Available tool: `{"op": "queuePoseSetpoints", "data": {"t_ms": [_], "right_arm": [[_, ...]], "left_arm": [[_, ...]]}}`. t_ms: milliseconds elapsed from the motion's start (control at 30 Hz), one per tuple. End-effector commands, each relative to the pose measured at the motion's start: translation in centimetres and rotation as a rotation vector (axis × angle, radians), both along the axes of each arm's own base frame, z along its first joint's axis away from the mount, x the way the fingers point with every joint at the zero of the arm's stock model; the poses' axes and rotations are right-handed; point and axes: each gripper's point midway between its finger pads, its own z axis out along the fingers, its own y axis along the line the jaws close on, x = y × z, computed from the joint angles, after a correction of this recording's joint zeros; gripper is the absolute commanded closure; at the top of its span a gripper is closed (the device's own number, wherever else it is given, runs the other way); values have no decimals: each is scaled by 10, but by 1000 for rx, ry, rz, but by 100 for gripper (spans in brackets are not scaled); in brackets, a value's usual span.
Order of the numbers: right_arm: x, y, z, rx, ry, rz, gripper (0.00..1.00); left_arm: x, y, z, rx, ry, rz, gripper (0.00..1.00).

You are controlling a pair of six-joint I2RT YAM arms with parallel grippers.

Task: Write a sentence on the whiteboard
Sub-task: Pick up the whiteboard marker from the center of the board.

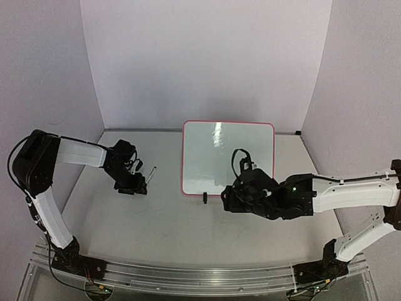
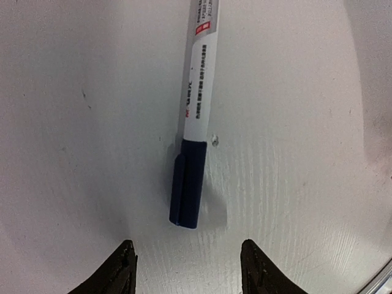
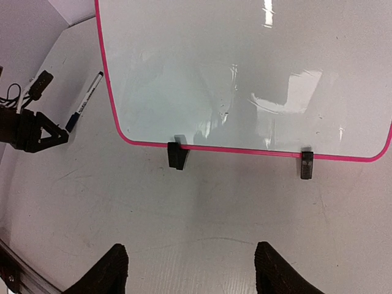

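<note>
The whiteboard (image 1: 216, 157) with a pink-red rim lies on the table at the centre back; its face is blank, and no blue sentence shows on it. In the right wrist view the whiteboard (image 3: 245, 67) fills the top, with two black clip feet (image 3: 177, 155) on its near rim. A marker (image 2: 195, 116) with a white body and dark blue cap lies on the table; it also shows in the top view (image 1: 151, 173). My left gripper (image 2: 187, 269) is open, just short of the cap end, touching nothing. My right gripper (image 3: 190, 269) is open and empty, in front of the board's near rim.
White walls enclose the table at the back and both sides. A metal rail (image 1: 188, 276) runs along the near edge. My left gripper (image 3: 37, 131) and the marker (image 3: 86, 101) show at the left of the right wrist view.
</note>
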Motion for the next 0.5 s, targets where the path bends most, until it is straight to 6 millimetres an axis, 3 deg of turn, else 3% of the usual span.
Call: {"op": "queuePoseSetpoints", "data": {"t_ms": [0,167,233,367,467], "right_arm": [[3,-8,23,68,-66,-6,34],[7,-7,40,59,-113,7,32],[8,-5,43,54,-120,22,32],[12,-3,42,49,-102,51,32],[12,1,40,57,-71,100,32]], "left_arm": [[15,-9,12,-23,-45,-28,46],[23,-7,5,17,-28,-14,49],[30,-2,4,53,-44,1,55],[37,-9,4,29,-59,-9,61],[33,-3,-2,59,-42,-1,62]]}}
